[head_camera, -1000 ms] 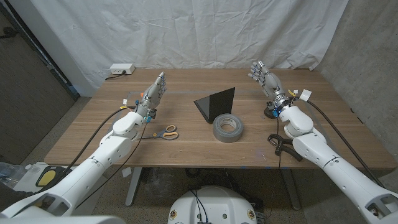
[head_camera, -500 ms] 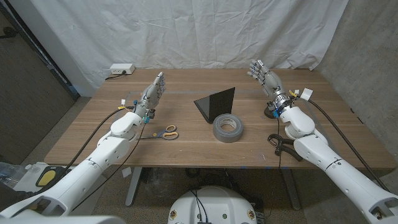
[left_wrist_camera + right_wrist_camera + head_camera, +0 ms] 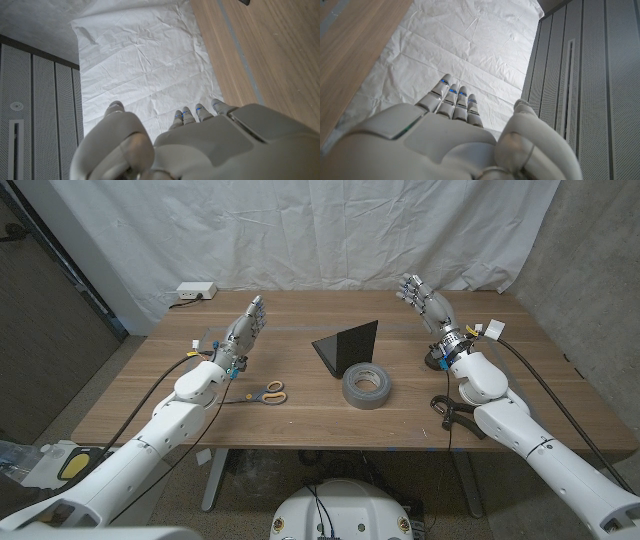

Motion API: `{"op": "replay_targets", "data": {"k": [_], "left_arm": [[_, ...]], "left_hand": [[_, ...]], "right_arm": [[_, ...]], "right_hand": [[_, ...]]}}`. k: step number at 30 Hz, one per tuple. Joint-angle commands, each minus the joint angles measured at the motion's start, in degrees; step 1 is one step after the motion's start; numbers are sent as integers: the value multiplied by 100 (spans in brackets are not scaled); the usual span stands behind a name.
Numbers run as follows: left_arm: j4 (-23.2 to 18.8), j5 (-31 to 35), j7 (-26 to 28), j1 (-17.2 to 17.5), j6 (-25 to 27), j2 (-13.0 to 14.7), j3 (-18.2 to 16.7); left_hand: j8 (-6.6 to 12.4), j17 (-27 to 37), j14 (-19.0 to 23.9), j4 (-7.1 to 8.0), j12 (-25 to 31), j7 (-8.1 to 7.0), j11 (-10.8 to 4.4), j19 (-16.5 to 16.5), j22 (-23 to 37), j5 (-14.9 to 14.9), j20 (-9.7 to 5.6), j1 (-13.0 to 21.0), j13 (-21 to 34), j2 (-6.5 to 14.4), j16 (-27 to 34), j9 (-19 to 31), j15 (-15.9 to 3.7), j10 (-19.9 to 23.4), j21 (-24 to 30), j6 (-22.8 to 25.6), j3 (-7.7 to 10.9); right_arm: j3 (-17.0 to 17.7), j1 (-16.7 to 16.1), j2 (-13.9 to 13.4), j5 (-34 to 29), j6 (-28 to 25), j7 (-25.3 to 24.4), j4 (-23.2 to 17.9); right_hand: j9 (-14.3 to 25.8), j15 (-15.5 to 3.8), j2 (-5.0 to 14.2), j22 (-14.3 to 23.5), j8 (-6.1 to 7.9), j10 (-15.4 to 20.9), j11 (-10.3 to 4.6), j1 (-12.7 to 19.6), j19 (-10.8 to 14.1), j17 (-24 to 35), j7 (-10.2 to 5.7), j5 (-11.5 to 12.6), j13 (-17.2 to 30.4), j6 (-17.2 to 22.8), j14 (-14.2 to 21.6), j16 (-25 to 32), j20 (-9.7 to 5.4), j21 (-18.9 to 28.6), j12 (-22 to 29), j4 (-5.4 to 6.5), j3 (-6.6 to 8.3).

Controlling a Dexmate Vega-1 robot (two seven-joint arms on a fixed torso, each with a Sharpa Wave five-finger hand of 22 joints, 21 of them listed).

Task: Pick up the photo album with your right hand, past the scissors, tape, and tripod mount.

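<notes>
Items counted on the tabletop (image 3: 300, 415): one black album (image 3: 347, 343), one roll of grey tape (image 3: 366, 386), one pair of scissors (image 3: 262, 393) with orange handles, one black tripod mount (image 3: 458, 414).

The album stands near the tabletop's middle, one corner raised toward the rear. The tape lies just in front of it, very close; contact cannot be confirmed. The scissors lie on the left side near the front edge, well apart from the album. The tripod mount lies at the front right, beside the right forearm.

Left robot hand (image 3: 247, 327): raised over the left half of the tabletop, fingers apart and extended, holding nothing. Right robot hand (image 3: 427, 304): raised over the rear right of the tabletop, fingers apart, holding nothing, well apart from the album.

Other items: a white power strip (image 3: 195, 292) at the rear left corner; a white cloth backdrop (image 3: 300, 230) behind the tabletop.

The left wrist view shows the left robot hand (image 3: 200, 142) from behind, fingertips toward the backdrop (image 3: 145, 60). The right wrist view shows the right robot hand (image 3: 445, 135) likewise, with grey ceiling panels (image 3: 595, 75) beside the backdrop (image 3: 465, 40).
</notes>
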Motion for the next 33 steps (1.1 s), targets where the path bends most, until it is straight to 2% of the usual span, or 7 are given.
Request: {"op": "replay_targets", "data": {"k": [1,18,33], "left_arm": [[-17,-24,-50,-7,22,32,-13],[-166,9,16,106,-8,74,-37],[-185,101,89,85,-32,21,16]], "left_hand": [[21,7,29,-17,15,9,4,34,18,4,-599,79,12,9,49,23,15,42,44,2,-3],[-3,8,28,-29,-6,15,33,32,19,-2,-568,120,12,38,37,24,24,20,36,-25,-6],[-6,10,45,-38,-9,17,18,41,19,-7,-546,149,12,56,35,24,37,34,34,-12,-12]], "right_arm": [[10,-119,-67,-197,48,-66,-222],[76,-241,-163,-601,167,-225,-421],[60,-191,-288,-789,180,-107,-486]], "right_hand": [[29,0,35,19,2,54,-16,109,13,18,-2,-33,25,28,33,-21,-136,-13,3,-75,27],[30,-5,30,16,3,53,-27,334,16,4,-25,-35,28,42,15,-65,-125,-60,-18,-232,91],[31,-16,-9,17,17,97,-29,476,45,-1,-80,-37,30,103,43,-81,-136,-90,-17,-344,117]]}}
